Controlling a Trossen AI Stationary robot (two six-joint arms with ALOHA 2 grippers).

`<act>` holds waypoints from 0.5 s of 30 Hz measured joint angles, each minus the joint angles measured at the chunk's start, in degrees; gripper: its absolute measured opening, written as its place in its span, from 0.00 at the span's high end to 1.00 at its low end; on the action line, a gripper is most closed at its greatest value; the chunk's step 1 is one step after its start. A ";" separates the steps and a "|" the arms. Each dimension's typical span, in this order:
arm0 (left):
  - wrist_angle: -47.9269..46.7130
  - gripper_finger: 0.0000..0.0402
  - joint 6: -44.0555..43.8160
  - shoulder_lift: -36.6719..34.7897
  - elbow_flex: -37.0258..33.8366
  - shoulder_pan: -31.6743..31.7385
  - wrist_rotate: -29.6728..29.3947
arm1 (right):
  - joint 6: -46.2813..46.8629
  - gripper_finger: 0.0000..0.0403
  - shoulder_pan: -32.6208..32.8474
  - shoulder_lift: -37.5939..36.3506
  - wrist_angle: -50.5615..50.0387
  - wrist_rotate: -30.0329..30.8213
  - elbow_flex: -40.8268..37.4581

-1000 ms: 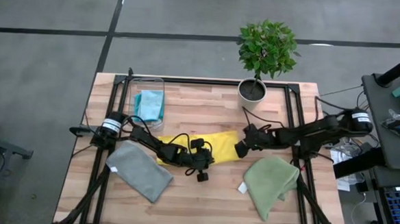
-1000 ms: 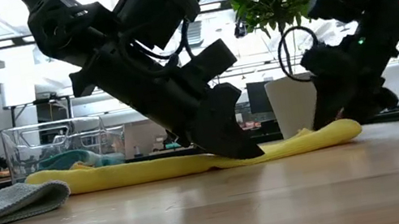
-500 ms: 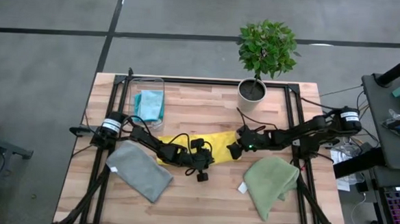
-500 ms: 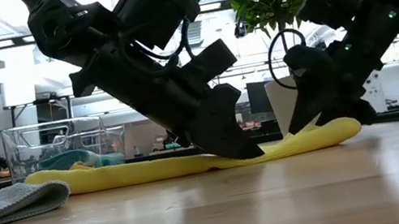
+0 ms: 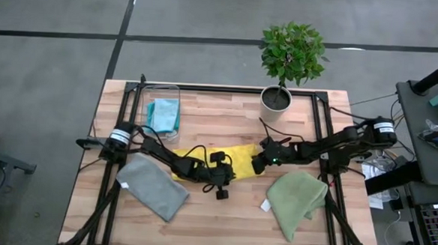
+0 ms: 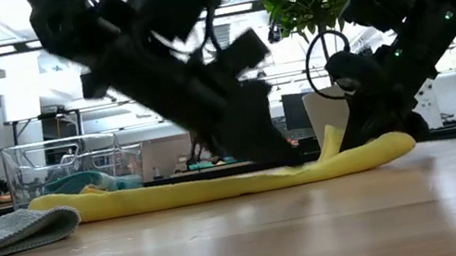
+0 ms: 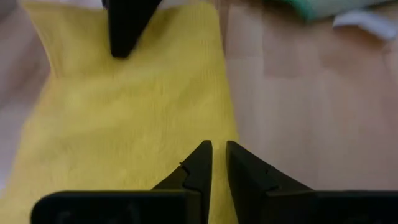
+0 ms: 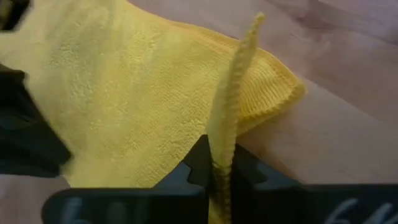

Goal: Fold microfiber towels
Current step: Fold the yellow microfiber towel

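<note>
The yellow towel [image 5: 228, 154] is spread flat at the middle of the table [image 5: 222, 213], between the two arms. The right gripper [image 8: 219, 171] is lowered onto the towel's right end, and its jaws are clamped on a pinched ridge of yellow cloth that stands up between them. The left gripper [image 7: 217, 163] is set low at the towel's near edge, its jaws drawn almost together with only a thin gap; whether cloth is caught in them cannot be told. The grey towel [image 5: 153, 186] is seen folded at the front left, the olive green towel [image 5: 298, 198] at the front right, and a teal towel [image 5: 164, 116] lies in the clear bin [image 5: 163, 89] at the back left
</note>
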 joint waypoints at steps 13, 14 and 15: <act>-23.95 0.92 1.63 -15.04 -0.76 -1.32 -0.32 | -2.44 0.98 0.00 -14.87 -37.44 5.06 7.98; -26.25 0.92 1.49 -15.65 -1.00 -1.46 -0.33 | -2.64 0.98 0.00 -15.60 -41.41 6.02 9.32; -28.51 0.92 1.39 -16.13 -1.08 -1.62 -0.35 | -2.64 0.98 0.00 -16.45 -44.98 6.74 10.75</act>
